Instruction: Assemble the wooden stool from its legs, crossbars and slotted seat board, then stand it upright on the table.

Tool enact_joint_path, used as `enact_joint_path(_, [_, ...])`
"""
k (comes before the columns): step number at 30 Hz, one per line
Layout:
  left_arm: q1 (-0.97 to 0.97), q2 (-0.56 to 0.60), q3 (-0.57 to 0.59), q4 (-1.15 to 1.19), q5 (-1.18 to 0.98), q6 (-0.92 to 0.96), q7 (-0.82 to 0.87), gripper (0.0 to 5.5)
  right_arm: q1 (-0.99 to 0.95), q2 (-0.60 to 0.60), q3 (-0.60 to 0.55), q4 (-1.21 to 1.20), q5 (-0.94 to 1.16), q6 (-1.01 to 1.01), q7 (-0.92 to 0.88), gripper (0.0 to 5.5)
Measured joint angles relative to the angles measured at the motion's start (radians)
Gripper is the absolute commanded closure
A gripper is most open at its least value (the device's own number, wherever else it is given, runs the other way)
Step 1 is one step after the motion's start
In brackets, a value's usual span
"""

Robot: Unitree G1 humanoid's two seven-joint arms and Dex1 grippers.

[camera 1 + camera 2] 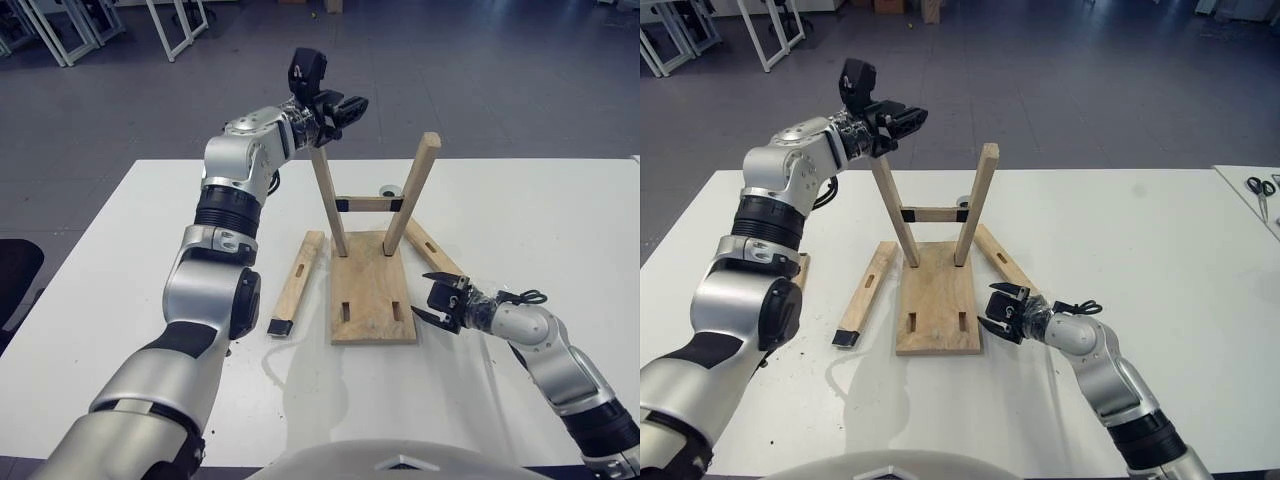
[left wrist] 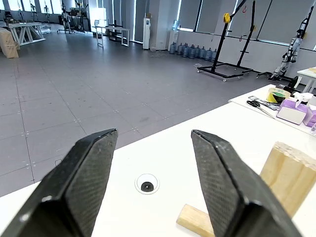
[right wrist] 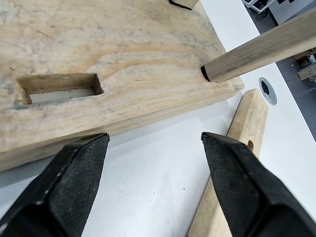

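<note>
Grey workshop floor (image 1: 480,80) out back, white surface (image 1: 560,210) up front. The biggest thing on it is the seat board (image 1: 372,288), lying flat about mid-surface. Its two near slots (image 1: 345,312) are empty. The far two have the standing legs (image 1: 328,200) plugged in, leaning apart and tied together by a crossbar (image 1: 368,204). One loose leg (image 1: 297,280) lies flat just beside the board on the side toward the left edge. A second loose leg (image 1: 432,247) lies along the side toward the right edge, its far end tucked behind the frame. There's a small cable grommet (image 1: 389,190) toward the far edge.

Looks to me like half the frame is in and the other pair comes next. My take: steady the standing pair near the top while the other arm works. Bring each loose leg down square over its slot, not at a slant, or the board will probably skate on that smooth top.

Left jaws are up by the top of the left standing leg, part open and holding nothing. The leg top (image 2: 286,173) sits just outside one finger (image 2: 222,187), and I can't tell if it touches. Right jaws hang low just off the board's near right corner, also part open and empty, with the board edge (image 3: 123,118) just past the fingertips.
</note>
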Motion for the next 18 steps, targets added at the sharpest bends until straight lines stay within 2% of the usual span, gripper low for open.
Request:
enact_joint_path(5, [0.001,-0.027,0.042,-0.104,-0.004,-0.087,0.036,2.76,0.0,0.006,-0.009,0.004,0.003,0.007,-0.017,2.05])
enact_joint_path(10, [-0.017,0.023,0.105,-0.409,-0.069,-0.077,0.048,2.76,0.0,0.078,-0.095,-0.003,0.089,0.062,-0.069,2.05])
enact_joint_path(13, [0.136,0.075,0.138,-0.584,-0.067,-0.029,0.099,2.76,-0.019,0.152,-0.169,-0.021,0.145,0.085,-0.137,2.05])
enact_joint_path(18, [0.554,0.165,0.177,-0.767,0.04,-0.02,0.185,2.76,-0.066,0.216,-0.256,-0.054,0.2,0.134,-0.225,2.05])
